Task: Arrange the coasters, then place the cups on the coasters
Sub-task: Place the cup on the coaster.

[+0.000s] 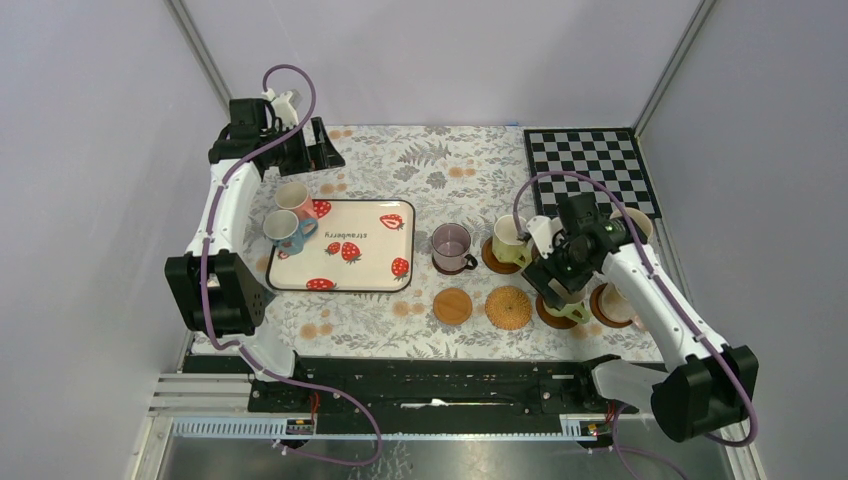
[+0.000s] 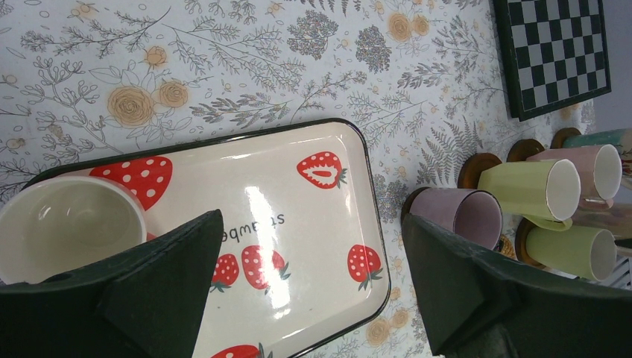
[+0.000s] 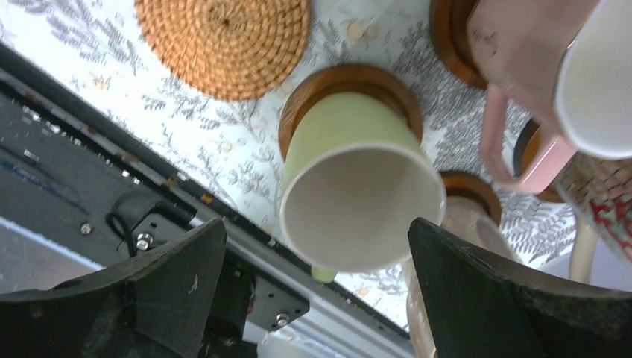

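My right gripper (image 3: 317, 227) is open, its fingers standing apart on either side of a light green cup (image 3: 358, 194). That cup stands upright on a dark wood coaster (image 3: 350, 82), near the table's front right (image 1: 560, 310). Close by are a woven coaster (image 1: 509, 307) and a plain wood coaster (image 1: 452, 306), both bare. A purple cup (image 1: 452, 245) and a yellow-green cup (image 1: 510, 240) stand on coasters. A pink cup (image 3: 536, 67) also stands on a coaster. My left gripper (image 2: 311, 224) hangs open behind the strawberry tray (image 2: 313, 246). Two cups (image 1: 283, 232) sit at the tray's left end.
A checkerboard mat (image 1: 595, 165) lies at the back right. A taller patterned cup (image 3: 604, 194) stands just right of the pink one. The black rail (image 3: 89, 149) of the table's front edge runs close beside the green cup.
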{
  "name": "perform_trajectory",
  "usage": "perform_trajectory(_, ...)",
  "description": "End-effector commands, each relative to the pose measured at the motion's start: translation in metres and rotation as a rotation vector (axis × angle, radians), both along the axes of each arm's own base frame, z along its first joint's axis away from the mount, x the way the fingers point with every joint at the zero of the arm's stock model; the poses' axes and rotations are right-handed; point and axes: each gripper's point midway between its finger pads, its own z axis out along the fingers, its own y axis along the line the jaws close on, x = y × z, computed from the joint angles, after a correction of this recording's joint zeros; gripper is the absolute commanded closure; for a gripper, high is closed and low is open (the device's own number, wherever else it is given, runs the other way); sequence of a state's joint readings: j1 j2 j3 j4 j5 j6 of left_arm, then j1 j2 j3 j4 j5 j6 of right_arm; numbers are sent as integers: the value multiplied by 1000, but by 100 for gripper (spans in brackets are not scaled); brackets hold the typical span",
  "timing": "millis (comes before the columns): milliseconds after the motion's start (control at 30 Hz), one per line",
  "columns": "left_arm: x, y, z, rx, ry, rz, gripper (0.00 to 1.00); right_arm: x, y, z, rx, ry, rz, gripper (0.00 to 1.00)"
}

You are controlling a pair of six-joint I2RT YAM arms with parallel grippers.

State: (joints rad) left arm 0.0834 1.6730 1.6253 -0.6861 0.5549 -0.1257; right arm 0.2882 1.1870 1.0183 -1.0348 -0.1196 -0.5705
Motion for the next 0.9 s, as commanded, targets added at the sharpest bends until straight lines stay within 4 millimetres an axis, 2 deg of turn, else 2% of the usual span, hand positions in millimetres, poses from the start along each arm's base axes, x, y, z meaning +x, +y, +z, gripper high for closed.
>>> perform_trajectory(0,7,-4,7,-19,-44,-12,1,-34,-8,11,-16,79,-11,0)
perform_trajectory(233,9,-6,5,-31,-40,-23,1,-49,-30,0,-124,105,-68,0)
perform_trajectory(400,10,-6,6,-29,-45,-28,1,-50,-38,3,-150,77,-94,2)
perform_trajectory(533,9,-7,5,-30,-42,-30,1,-62,-46,-9,-182,108,-102,19)
perform_trajectory(667,10,-7,5,-32,-45,-30,1,-61,-55,-23,-204,79,-101,33)
perform_trajectory(867,11,-7,7,-35,-49,-31,1,-48,-58,-31,-201,31,-100,38)
